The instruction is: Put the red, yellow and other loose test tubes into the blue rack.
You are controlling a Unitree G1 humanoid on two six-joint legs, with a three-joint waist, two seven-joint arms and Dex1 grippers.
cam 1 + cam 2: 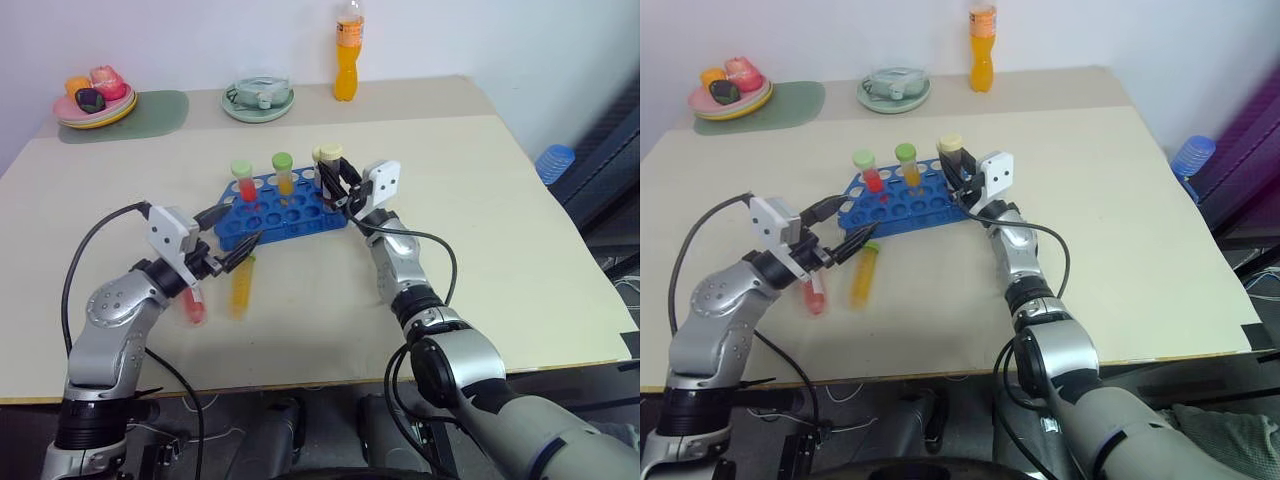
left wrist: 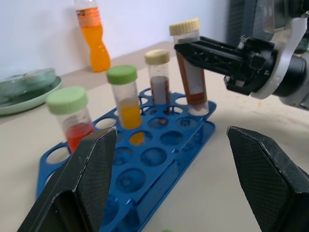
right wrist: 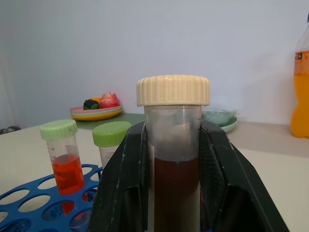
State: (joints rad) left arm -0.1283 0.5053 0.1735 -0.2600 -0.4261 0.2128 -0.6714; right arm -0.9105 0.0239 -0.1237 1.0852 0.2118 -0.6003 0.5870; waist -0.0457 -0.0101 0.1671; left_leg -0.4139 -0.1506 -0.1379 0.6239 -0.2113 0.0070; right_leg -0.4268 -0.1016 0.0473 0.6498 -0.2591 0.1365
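Three tubes are already stood in the blue rack (image 1: 280, 208), which lies near the middle of the table (image 1: 500, 220), a little towards its far edge: a green-capped red tube (image 1: 243, 180), a green-capped orange tube (image 1: 284, 172), and a cream-capped dark tube (image 2: 158, 73) seen in the left wrist view. A fourth, the brown tube (image 3: 174, 159), is clamped upright between the jaws of the right gripper (image 1: 338, 185) at the rack's right end. Its foot appears to be at or just inside a hole there, so this placement is judged to be under way, not finished.

Two tubes are left loose on the table between the rack and the near edge: a yellow tube (image 1: 241, 285) and a red tube (image 1: 193, 305), both lying flat. The left gripper (image 1: 228, 240) is held with its jaws well apart and nothing between them, just above the yellow tube's cap end. By this count roughly half the work is judged done, with one tube in hand and two to go.

The red tube is partly covered by the left wrist, so its cap cannot be made out. Whether the brown tube's foot has seated in its hole cannot be told, since the rack's far holes are screened by the tubes and by the gripper.
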